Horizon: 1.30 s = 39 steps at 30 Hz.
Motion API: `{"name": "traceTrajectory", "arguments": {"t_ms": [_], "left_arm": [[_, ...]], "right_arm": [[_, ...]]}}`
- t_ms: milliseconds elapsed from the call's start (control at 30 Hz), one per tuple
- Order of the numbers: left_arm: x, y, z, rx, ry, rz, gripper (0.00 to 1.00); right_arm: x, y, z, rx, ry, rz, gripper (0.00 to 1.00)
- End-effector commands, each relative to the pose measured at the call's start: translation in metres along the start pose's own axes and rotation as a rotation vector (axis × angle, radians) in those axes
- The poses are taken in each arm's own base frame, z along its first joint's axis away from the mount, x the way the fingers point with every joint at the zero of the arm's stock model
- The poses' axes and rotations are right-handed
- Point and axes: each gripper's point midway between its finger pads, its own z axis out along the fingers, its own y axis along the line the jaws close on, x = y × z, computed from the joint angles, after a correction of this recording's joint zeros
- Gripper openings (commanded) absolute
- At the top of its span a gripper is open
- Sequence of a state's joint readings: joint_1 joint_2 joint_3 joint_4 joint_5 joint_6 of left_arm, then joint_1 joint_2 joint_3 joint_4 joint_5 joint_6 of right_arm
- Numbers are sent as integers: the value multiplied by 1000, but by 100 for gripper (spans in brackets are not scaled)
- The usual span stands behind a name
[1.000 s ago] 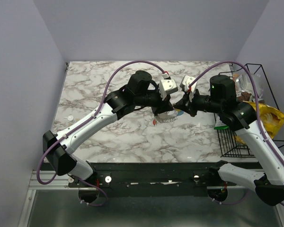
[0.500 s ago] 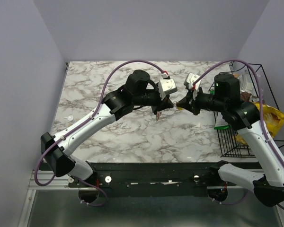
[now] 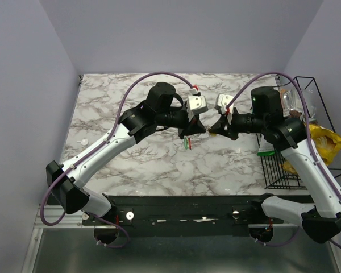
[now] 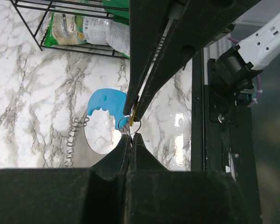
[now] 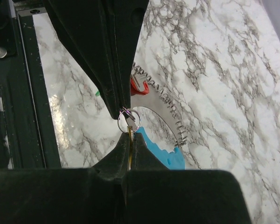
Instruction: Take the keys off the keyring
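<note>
My two grippers meet tip to tip above the middle of the table. The left gripper point(image 4: 132, 136) is shut on a small metal split ring point(image 4: 129, 123). The right gripper point(image 5: 129, 130) is shut on a thin yellow key point(image 5: 129, 135) threaded on that same ring point(image 5: 129, 119). Below them hangs the keyring point(image 4: 107, 105), a wide loop with a bright blue part point(image 5: 165, 151) and a grey part edged with a spring point(image 5: 170, 107). A red key point(image 5: 137, 86) and a green one dangle under the left fingers point(image 3: 186, 142).
A black wire rack point(image 3: 307, 142) holding snack bags stands at the table's right edge, also in the left wrist view point(image 4: 74, 28). A small white cap point(image 3: 84, 140) lies near the left edge. The black mounting rail point(image 3: 187, 207) runs along the front.
The left gripper has shut on the small split ring. Both grippers have barely moved, and the keyring now hangs off the table between them.
</note>
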<state>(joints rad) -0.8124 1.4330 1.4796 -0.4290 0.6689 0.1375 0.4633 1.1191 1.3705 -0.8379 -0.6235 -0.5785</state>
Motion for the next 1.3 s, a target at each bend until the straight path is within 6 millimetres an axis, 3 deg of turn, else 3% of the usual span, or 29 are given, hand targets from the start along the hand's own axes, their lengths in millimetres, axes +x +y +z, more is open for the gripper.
{"name": "traceTrajectory", "arguments": {"t_ms": [0, 167, 333, 633, 833, 967, 1100, 1167, 1267], "left_arm": [[-30, -60, -24, 249, -80, 31, 0], [-35, -74, -33, 330, -104, 25, 0], [-33, -84, -38, 380, -109, 20, 0], [-26, -98, -49, 429, -107, 44, 0], [-31, -107, -54, 473, -118, 43, 0], [-30, -105, -51, 472, -121, 33, 0], [-30, -101, -51, 442, -122, 38, 0], [-27, -92, -49, 391, -112, 37, 0], [-12, -61, -37, 240, -86, 19, 0]], "right_arm": [[38, -19, 6, 34, 143, -11, 1], [54, -18, 18, 1, 182, 14, 1], [55, -15, 20, -11, 160, 27, 1], [42, -31, -7, 67, 84, 46, 1], [57, -28, 0, 27, 111, 95, 1], [61, -26, 5, 4, 119, 119, 1], [62, -39, 4, 80, 129, 122, 1], [59, -38, 2, 86, 116, 120, 1], [57, -36, 3, 73, 103, 122, 1]]}}
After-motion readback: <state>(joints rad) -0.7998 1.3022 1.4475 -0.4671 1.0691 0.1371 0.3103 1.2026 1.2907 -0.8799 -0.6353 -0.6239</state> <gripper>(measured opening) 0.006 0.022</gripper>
